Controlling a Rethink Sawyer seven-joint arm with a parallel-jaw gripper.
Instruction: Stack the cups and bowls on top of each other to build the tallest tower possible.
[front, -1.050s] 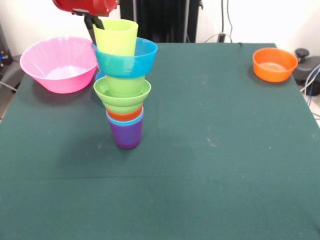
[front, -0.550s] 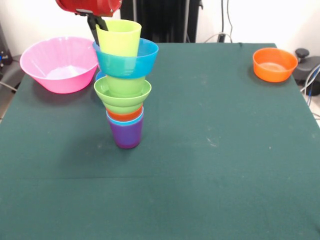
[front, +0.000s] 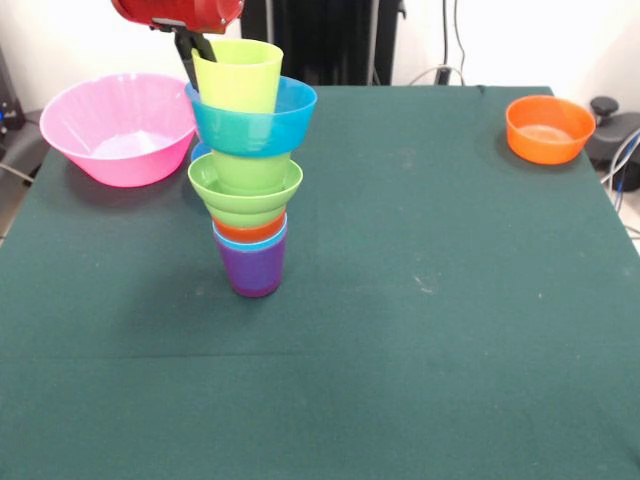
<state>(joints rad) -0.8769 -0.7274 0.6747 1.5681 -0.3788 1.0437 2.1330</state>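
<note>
The tower (front: 250, 170) stands left of center on the green table (front: 420, 330), purple cup (front: 251, 270) at the bottom and yellow-green cup (front: 237, 75) on top, sitting in a blue bowl (front: 255, 122). The gripper (front: 190, 50) hangs at that top cup's left rim; both dark fingers show, 1 inside and 1 outside, so it's gripping. Thin, light, slick plastic probably: it'd tip easily. The orange bowl (front: 548, 128) looks best pinched at its rim.

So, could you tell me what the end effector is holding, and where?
The end effector is holding the yellow-green cup topping the tower, by its left rim.
</note>
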